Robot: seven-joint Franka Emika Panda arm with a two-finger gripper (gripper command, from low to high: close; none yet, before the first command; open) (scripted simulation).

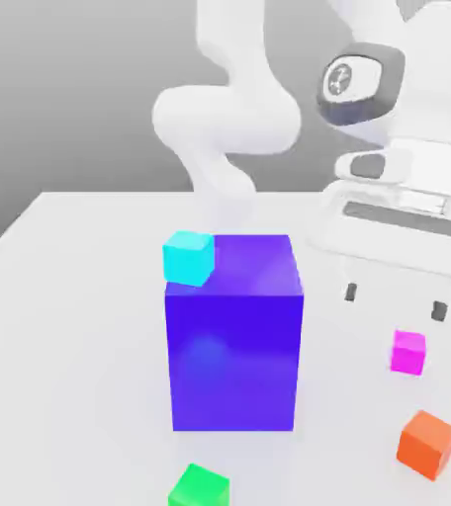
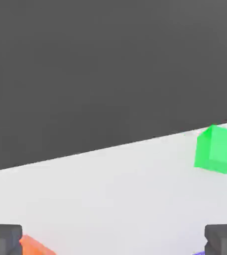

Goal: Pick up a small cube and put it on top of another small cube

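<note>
The small magenta cube (image 1: 407,352) rests on the white table at the exterior view's right. My gripper (image 1: 395,301) hangs just above and slightly behind it, fingers spread wide with nothing between them. The small green cube (image 1: 199,487) sits at the table's front edge, in front of the big blue-purple block; in the hand view the green cube (image 2: 218,149) stands near the table's far edge. Both dark fingertips (image 2: 4,238) frame the hand view, well apart.
A big blue-purple block (image 1: 233,336) stands mid-table with a cyan cube (image 1: 189,257) on top of it near a front corner. An orange cube (image 1: 427,445) lies in front of the magenta one; the orange cube (image 2: 36,246) also peeks in beside one fingertip. The white table (image 1: 71,346) extends to the exterior view's left.
</note>
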